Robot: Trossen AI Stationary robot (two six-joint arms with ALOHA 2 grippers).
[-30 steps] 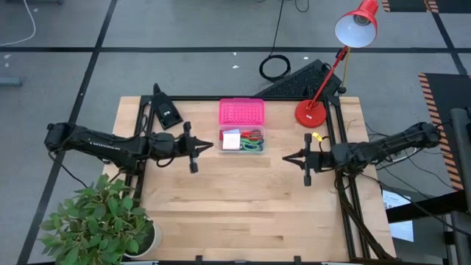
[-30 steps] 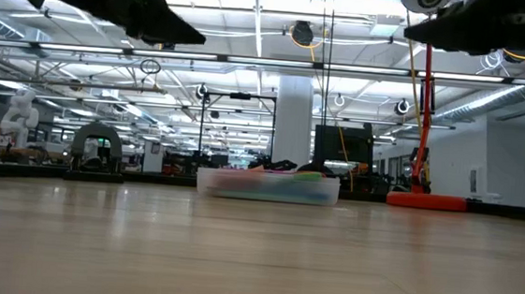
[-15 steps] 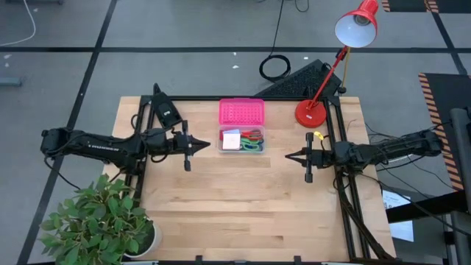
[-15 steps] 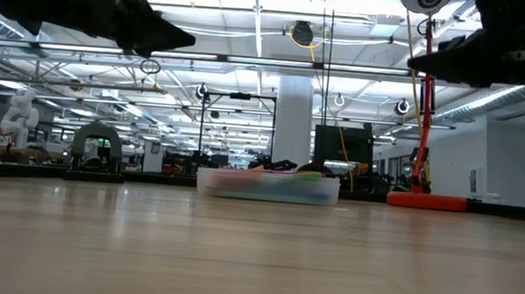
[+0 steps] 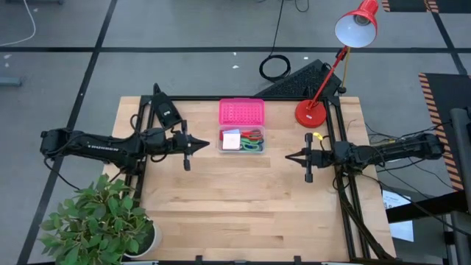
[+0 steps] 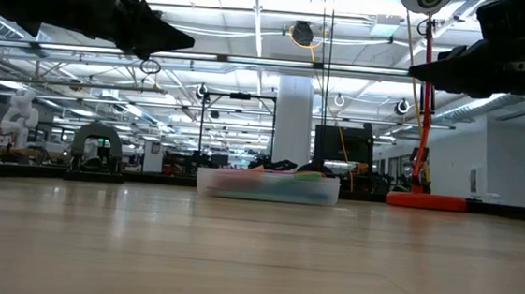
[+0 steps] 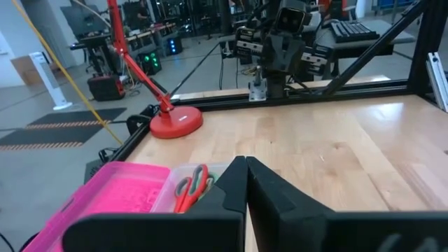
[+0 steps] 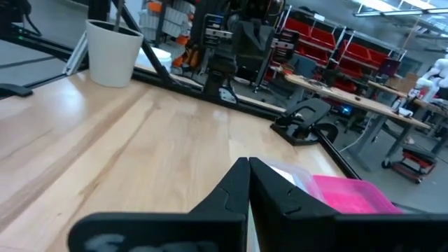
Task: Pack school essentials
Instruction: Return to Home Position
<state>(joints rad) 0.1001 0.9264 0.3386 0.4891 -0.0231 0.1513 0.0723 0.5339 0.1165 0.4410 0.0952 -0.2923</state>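
- My left hand (image 5: 205, 144) hung in the air above the desk (image 5: 243, 206), just left of the clear box (image 5: 241, 140), its fingers pressed together with nothing between them.
- My right hand (image 5: 288, 156) hung to the right of the box and farther from it, fingers likewise pressed together and empty.
- The school essentials (image 5: 245, 140), red and green scissors and a pale notepad among them, lay inside the clear box at the far middle of the desk; the pink lid (image 5: 241, 112) lay just behind the box.
- The red desk lamp (image 5: 312, 112) stood at the far right corner, the potted plant (image 5: 103, 221) at the near left.
- Compared with one second before, both hands had drawn back outward from the box; over the last half second the left hand barely shifted, and the box and its contents lay unchanged.
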